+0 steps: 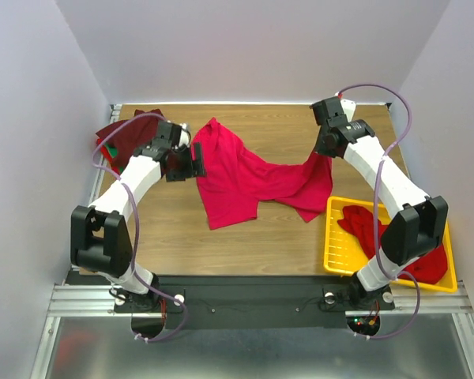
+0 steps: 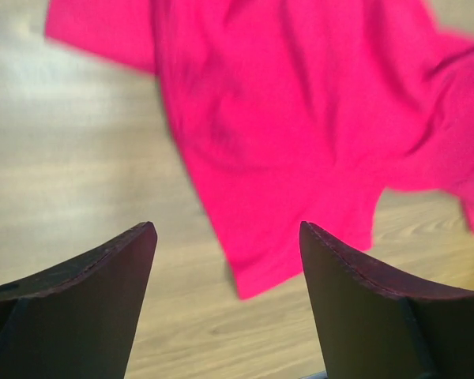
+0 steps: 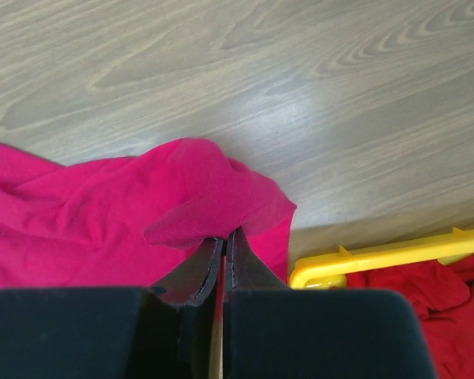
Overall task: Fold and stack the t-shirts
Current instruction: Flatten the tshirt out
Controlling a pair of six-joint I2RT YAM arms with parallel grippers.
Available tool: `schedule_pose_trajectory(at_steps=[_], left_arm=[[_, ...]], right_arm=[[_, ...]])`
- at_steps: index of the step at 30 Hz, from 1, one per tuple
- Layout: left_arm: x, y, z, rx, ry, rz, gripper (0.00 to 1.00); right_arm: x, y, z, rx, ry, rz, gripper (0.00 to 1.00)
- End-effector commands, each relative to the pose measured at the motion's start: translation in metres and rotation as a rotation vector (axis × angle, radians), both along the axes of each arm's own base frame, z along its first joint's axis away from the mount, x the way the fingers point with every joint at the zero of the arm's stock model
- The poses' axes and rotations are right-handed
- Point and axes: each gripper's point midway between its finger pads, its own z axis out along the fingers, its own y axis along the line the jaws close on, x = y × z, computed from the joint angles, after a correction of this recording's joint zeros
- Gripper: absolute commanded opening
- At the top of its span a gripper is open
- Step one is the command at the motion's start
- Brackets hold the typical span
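Far-left corner: we see a maroon pile (image 1: 122,134) of shirts, a bit of green at its edge, on the bench (image 1: 284,237).
Left jaws: spread wide and holding nothing, over bare bench just beside the red shirt.
Red shirt (image 1: 245,178): we find it crumpled across mid-bench.
Right jaws: pinched together on a raised fold at its right end.
Tray (image 1: 341,254): yellow, near-right, holding more red shirts (image 1: 363,225).
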Motion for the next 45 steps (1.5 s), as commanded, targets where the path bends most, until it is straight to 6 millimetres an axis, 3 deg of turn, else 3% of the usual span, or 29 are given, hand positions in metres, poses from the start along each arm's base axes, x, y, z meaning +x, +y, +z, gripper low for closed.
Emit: schedule_pose_trajectory(at_steps=[1, 8, 15, 24, 27, 30, 37, 45], left_arm=[[-0.046, -0.006, -0.037, 0.034, 0.111, -0.065, 0.81], [-0.093, -0.020, -0.075, -0.032, 0.215, -0.039, 0.78], [-0.117, -0.038, -0.093, -0.089, 0.272, -0.047, 0.79], [-0.125, -0.064, -0.105, -0.096, 0.294, -0.041, 0.78], [-0.130, -0.055, -0.116, -0.038, 0.309, -0.016, 0.70], [-0.133, -0.044, -0.123, 0.018, 0.323, 0.002, 0.53], [-0.133, -0.031, -0.136, 0.096, 0.331, 0.024, 0.33], [-0.119, -0.037, -0.147, 0.121, 0.333, 0.004, 0.30]], right_arm=[[0.010, 0.004, 0.015, 0.047, -0.074, 0.002, 0.01], [0.016, 0.016, 0.006, 0.080, -0.041, 0.042, 0.00], [0.022, 0.026, -0.004, 0.100, -0.007, 0.095, 0.00], [0.024, 0.030, -0.004, 0.111, 0.009, 0.154, 0.00], [0.020, 0.028, -0.006, 0.114, 0.014, 0.151, 0.00], [0.016, 0.031, -0.011, 0.142, 0.015, 0.142, 0.00], [0.014, 0.030, -0.007, 0.146, -0.003, 0.148, 0.00], [0.006, 0.028, -0.010, 0.140, 0.006, 0.154, 0.00]])
